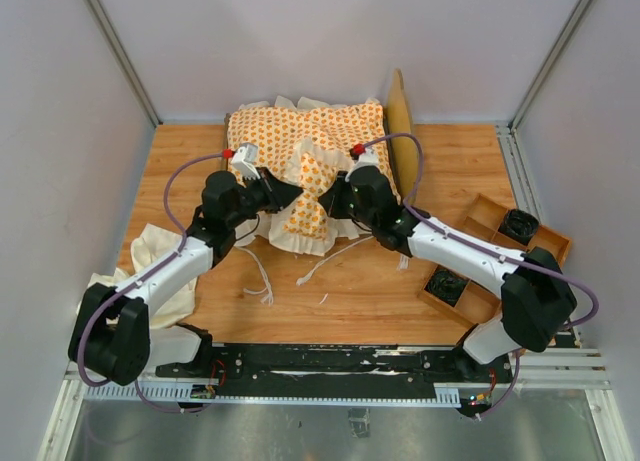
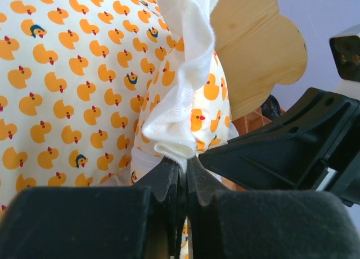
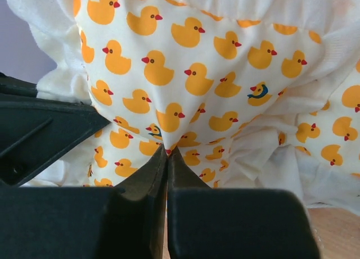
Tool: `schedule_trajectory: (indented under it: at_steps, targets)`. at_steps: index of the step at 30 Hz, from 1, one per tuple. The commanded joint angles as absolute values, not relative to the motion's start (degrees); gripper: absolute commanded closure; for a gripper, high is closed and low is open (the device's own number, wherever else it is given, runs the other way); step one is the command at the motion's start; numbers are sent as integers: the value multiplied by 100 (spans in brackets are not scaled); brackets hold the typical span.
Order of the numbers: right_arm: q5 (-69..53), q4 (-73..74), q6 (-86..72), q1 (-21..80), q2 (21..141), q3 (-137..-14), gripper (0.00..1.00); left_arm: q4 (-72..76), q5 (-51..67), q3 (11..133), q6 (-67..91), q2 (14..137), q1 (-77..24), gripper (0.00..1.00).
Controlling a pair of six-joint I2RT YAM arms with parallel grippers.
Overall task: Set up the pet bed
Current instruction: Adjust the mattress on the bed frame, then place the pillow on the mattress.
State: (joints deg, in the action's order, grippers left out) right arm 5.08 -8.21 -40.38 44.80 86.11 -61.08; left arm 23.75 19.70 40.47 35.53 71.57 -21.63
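Note:
The pet bed's cushion, cream with orange ducks and a cream ruffle, lies spread out at the back middle of the table. It covers most of the light-wood frame, and only the scalloped headboard shows to its right. My left gripper is shut on a fold of the cream ruffle at the side edge of a separate small duck pillow, held up over the cushion. Right beside it, my right gripper is shut on a pinch of the duck fabric. The two grippers nearly touch.
A plain cream cloth lies crumpled at the left by the left arm. Wooden trays holding black round parts stand at the right. Loose tie strings trail over the wooden table in front of the cushion.

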Motion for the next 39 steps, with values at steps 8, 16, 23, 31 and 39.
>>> schedule_trajectory:
  at_steps: [8, 16, 23, 31, 39]
  targets:
    - [734, 115, -2144, 4665, 7801, -6712, 100, 1268, 1708, 4562, 3360, 5934, -2204, 38]
    - [1355, 1995, -705, 4503, 8045, -8306, 100, -419, 365, 4966, 2257, 4702, -2202, 5]
    - [1154, 2814, -110, 3902, 8863, -9591, 100, -827, -201, 4421, 1709, 3848, -2202, 1]
    - [806, 3560, 139, 3063, 10119, -11051, 100, -1037, -455, 3892, 1388, 3458, -2203, 1]
    - [719, 3219, -139, 2736, 11398, -11384, 100, -1119, -490, 3675, 1268, 3366, -2202, 1]
